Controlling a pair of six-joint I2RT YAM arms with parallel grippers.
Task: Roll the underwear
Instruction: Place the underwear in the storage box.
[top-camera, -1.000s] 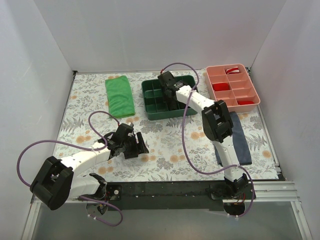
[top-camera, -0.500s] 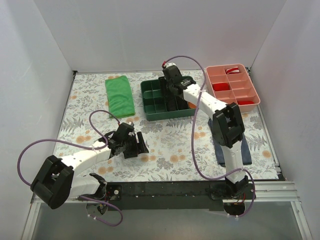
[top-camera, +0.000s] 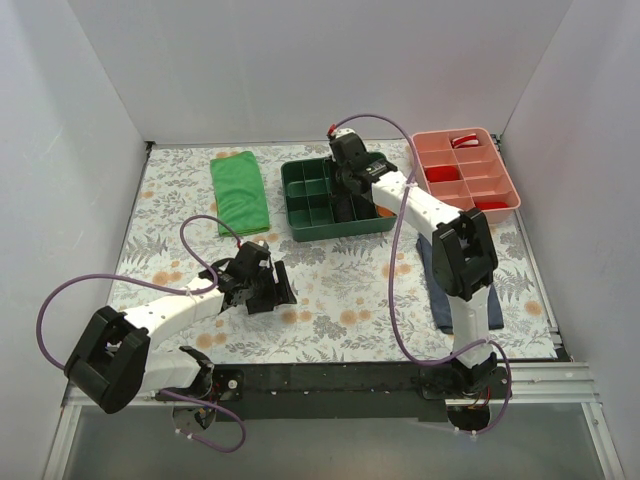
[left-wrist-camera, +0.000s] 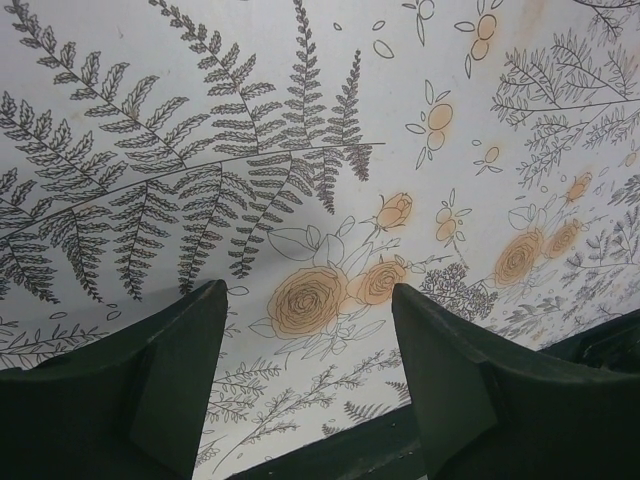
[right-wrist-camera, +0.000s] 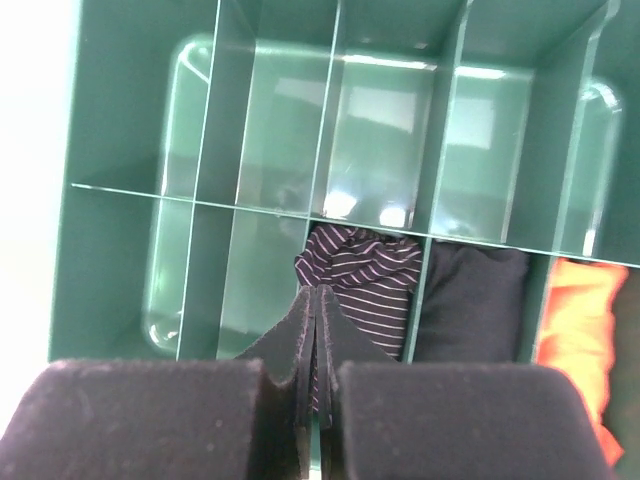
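Over the green tray (top-camera: 300, 215): right claw (right-wrist-camera: 318, 312), clenched, jaws pressed flat together with nothing between them. Below that claw, packed into one compartment of the tray's near row: the underwear (right-wrist-camera: 365, 275), a dark bundle with pale stripes. Long axis seemingly running from the tray's middle divider toward its near wall, stripes lying across it. Near end hidden behind the claw, waistband and tag not made out, so no telling which end faces the divider. Next compartment to the right, a dark blue bundle (right-wrist-camera: 470, 300); beyond that, an orange one (right-wrist-camera: 575, 330). Well off the tray's near-left corner, low over the floral surface (left-wrist-camera: 300, 120): left claw (left-wrist-camera: 305, 300), released, jaws wide apart, gripping nothing. Beside the tray's left wall, flat on the surface, a green cloth (top-camera: 240, 193).
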